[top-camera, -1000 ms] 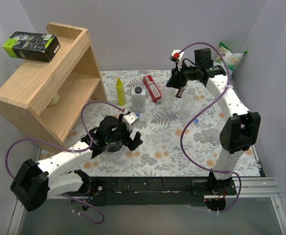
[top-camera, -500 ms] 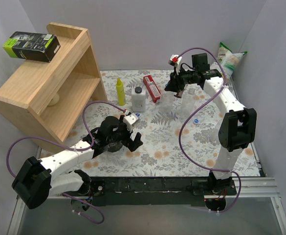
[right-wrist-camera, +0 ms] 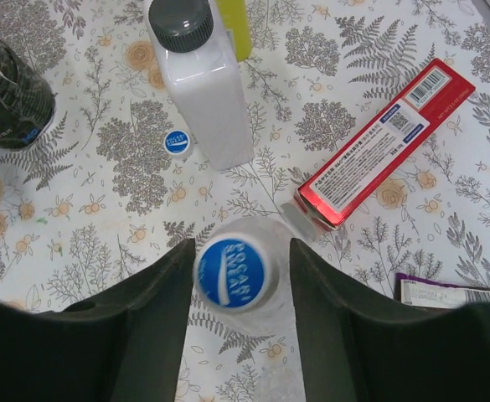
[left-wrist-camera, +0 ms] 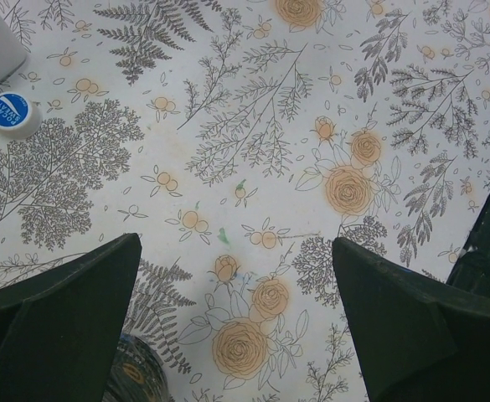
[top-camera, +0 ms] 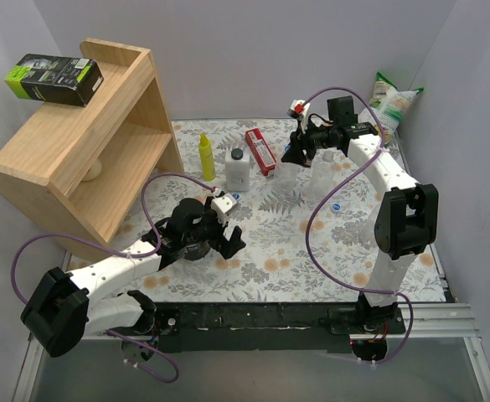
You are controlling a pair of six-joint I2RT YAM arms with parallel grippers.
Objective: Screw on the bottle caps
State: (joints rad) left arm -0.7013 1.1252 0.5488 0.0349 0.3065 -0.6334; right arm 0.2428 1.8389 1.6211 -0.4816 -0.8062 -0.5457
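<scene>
item 1, nearest: left gripper, one. its jaws are spread wide and nothing is held; only the floral table cover is seen between them.

item 2: bottle caps, blue, three counted. a first cap lies loose on the cover just beside the base of the white bottle, and is recorded in both wrist views. a second cap lies loose well to the right and is shown by the overhead view only. a third cap sits on the neck of a clear bottle; its blue top is shown by the right wrist and overhead views.

item 3: bottles, clear. at least two are made out overhead, standing close together right of centre; an exact count cannot be given.

item 4: right gripper, one. the capped bottle is flanked closely by its fingers; whether it is gripped cannot be told.

item 5, farther: yellow bottle, one, upright. red box, one, laid flat.

item 6, overhead view only: wooden shelf, one, with a black box on top; a bag in the far right corner.
</scene>
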